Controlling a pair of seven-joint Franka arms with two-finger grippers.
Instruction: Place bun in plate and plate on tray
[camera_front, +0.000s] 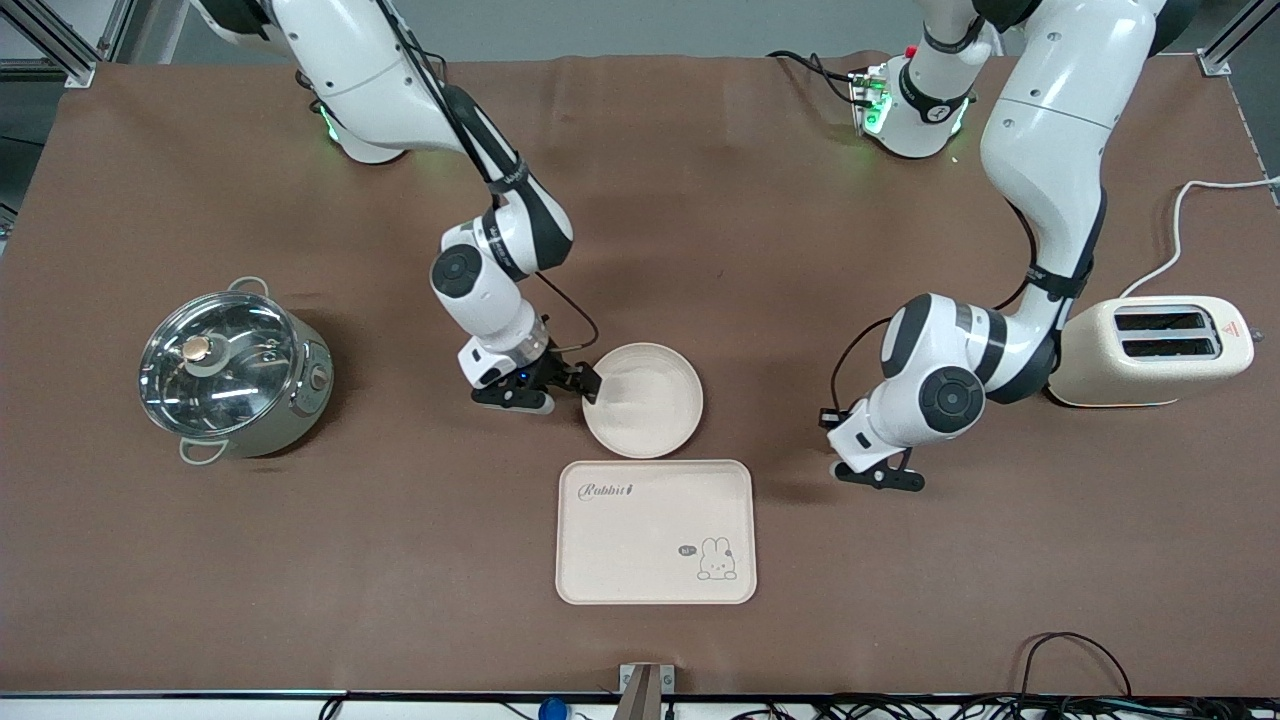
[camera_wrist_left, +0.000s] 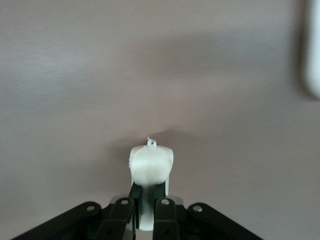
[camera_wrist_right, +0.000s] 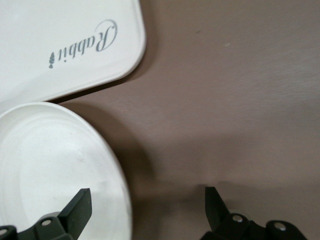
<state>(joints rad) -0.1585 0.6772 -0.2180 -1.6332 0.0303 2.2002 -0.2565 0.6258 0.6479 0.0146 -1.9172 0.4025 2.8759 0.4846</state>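
The round cream-white plate (camera_front: 643, 400) sits empty on the brown table, just farther from the front camera than the rabbit-printed tray (camera_front: 655, 530). My right gripper (camera_front: 572, 386) is open at the plate's rim on the side toward the right arm's end. In the right wrist view my right gripper (camera_wrist_right: 147, 205) has one finger over the plate (camera_wrist_right: 50, 170) and the other over bare table, with the tray (camera_wrist_right: 50, 30) close by. My left gripper (camera_wrist_left: 148, 200) is shut on the pale bun (camera_wrist_left: 151, 162). In the front view it (camera_front: 880, 478) is over bare table between the tray and the toaster.
A steel pot with a glass lid (camera_front: 232, 368) stands toward the right arm's end. A cream toaster (camera_front: 1150, 350) with its white cord stands toward the left arm's end. Cables lie along the table's front edge. A blurred white edge (camera_wrist_left: 312, 50) shows in the left wrist view.
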